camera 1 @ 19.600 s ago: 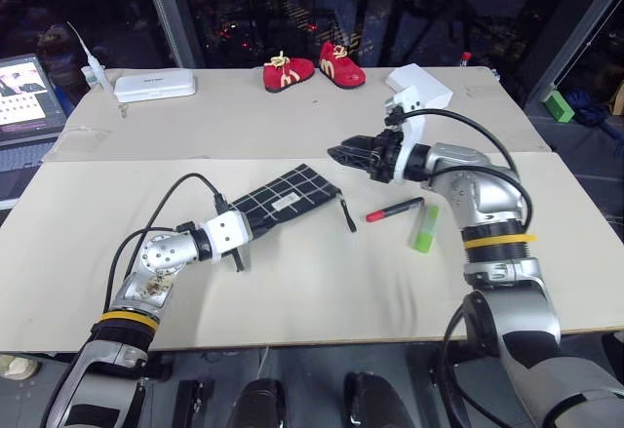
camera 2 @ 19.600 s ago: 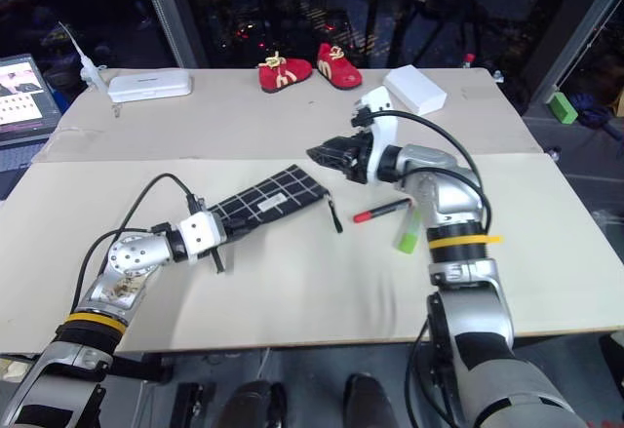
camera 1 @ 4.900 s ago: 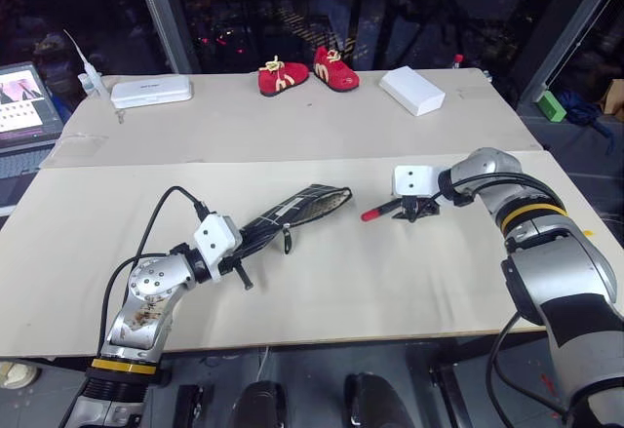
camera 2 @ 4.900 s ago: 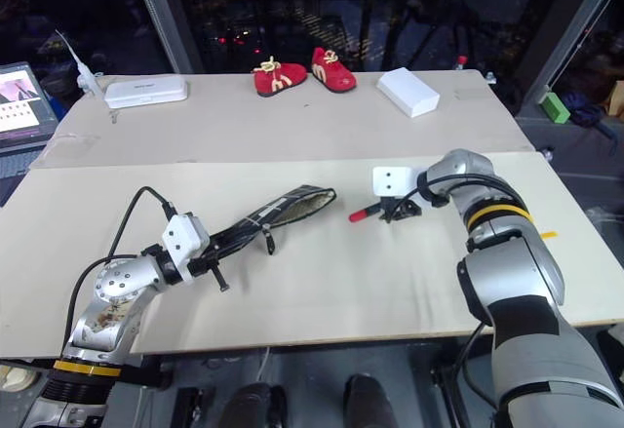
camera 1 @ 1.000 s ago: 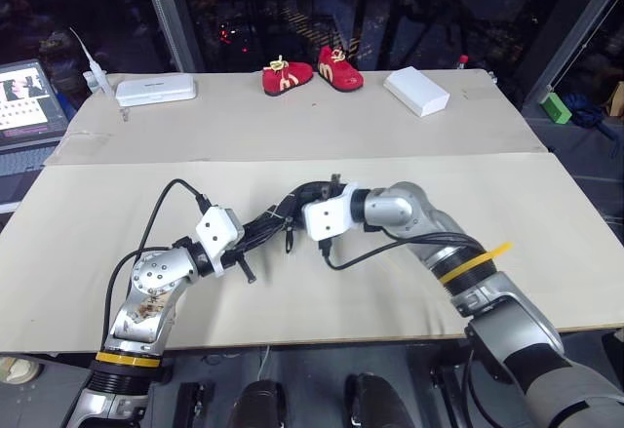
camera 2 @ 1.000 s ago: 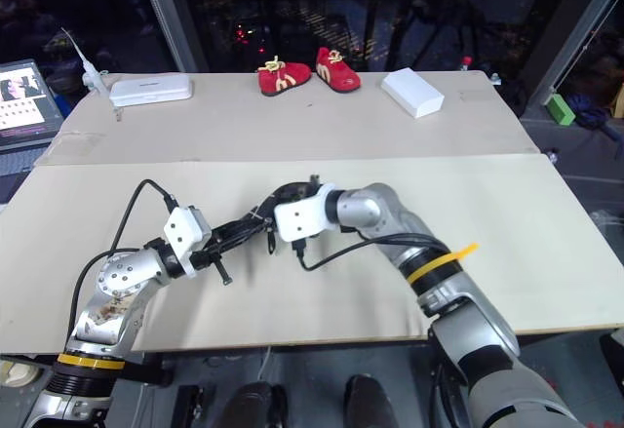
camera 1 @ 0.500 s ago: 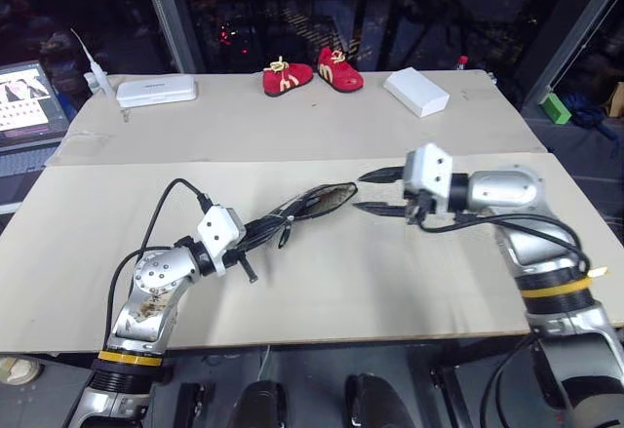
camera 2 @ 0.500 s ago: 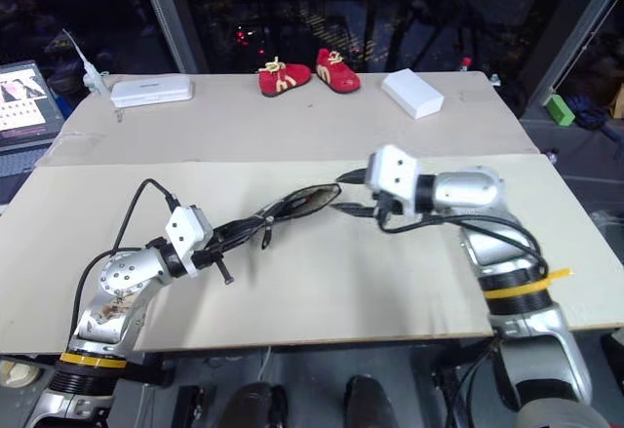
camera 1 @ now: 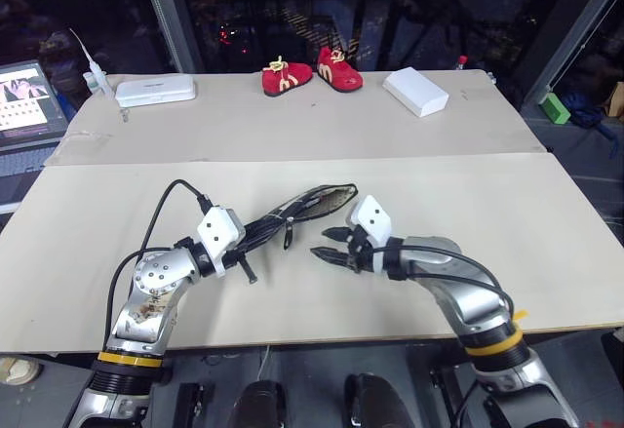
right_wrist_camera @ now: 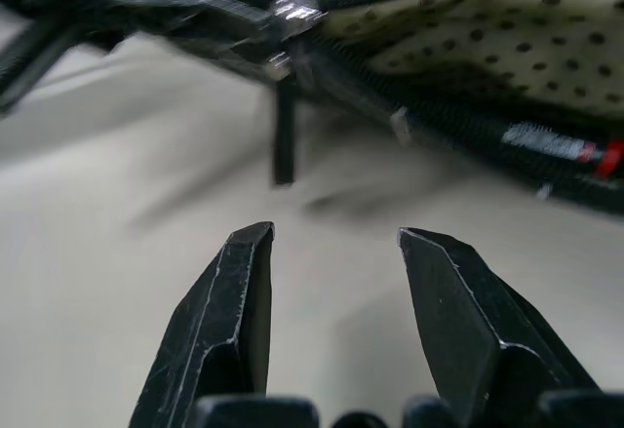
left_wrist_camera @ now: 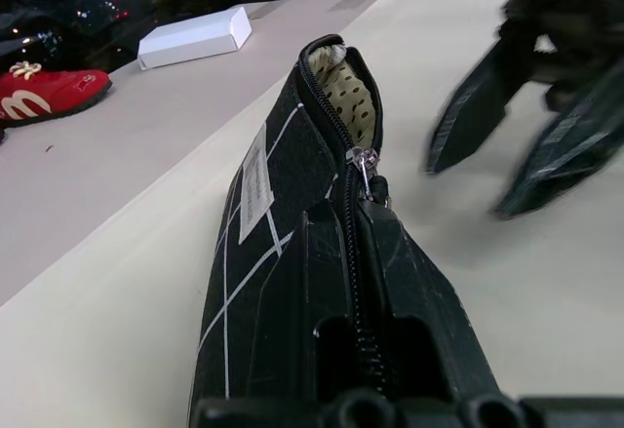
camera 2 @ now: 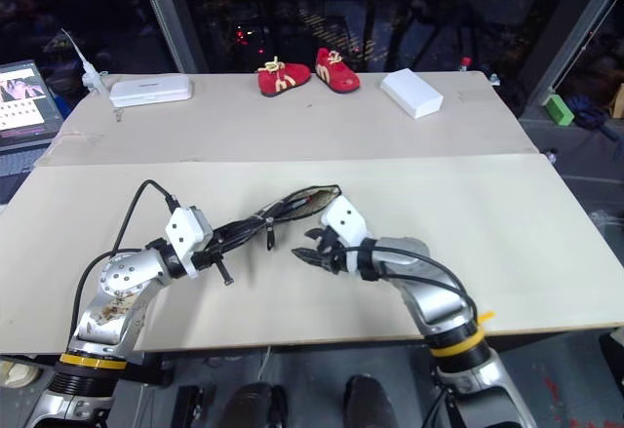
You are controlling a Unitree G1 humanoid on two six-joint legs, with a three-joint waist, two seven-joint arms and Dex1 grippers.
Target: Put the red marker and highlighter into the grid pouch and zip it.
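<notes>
The grid pouch (camera 1: 314,203) is raised off the table at a slant, with my left gripper (camera 1: 255,233) shut on its near end. Its far end gapes open and shows a dotted cream lining (right_wrist_camera: 507,48). Inside that mouth lies the red marker (right_wrist_camera: 575,145), a black barrel with a red tip. The zipper pull (right_wrist_camera: 292,9) sits partway along, and its cord (right_wrist_camera: 283,136) hangs down. My right gripper (camera 1: 322,243) is open and empty, just below the pouch's middle, pointing at the cord. The highlighter is out of view.
At the back of the table are two red shoes (camera 1: 312,69), a white box (camera 1: 416,92) and a white case (camera 1: 156,89). A laptop (camera 1: 29,101) stands at the far left, and a green block (camera 1: 558,106) lies off the right edge.
My right gripper left the pouch mouth, swung out to the right, then came back lower and nearer, below the pouch. Before that, the left gripper lifted and turned the pouch.
</notes>
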